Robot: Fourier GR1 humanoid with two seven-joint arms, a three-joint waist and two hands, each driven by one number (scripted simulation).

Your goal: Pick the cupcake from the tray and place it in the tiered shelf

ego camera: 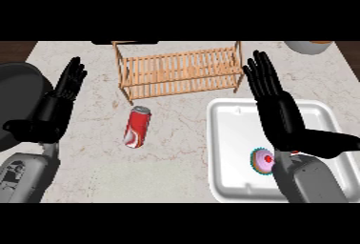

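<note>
A: Where is the cupcake [263, 161]?

B: It sits in the white tray [232, 143], down at about 4 o'clock. The right hand [277, 107] is above the tray with its fingers straight and flat. It holds nothing. The right arm hides part of the cupcake.

A: And the left hand [60, 102]?

B: It is at 9 o'clock, open too, fingers up, just resting.

A: Where must the cupcake go?

B: Into the wooden shelf [179, 69], up at 12 o'clock.

A: What could go wrong?

B: I think the hand may squash the soft top if it closes on it from above. The cupcake is near the tray wall, so fingers could bump the wall and push it away. On the way, the arm might also knock the shelf or the red can [138, 127] lying on the counter [175, 162].
</note>
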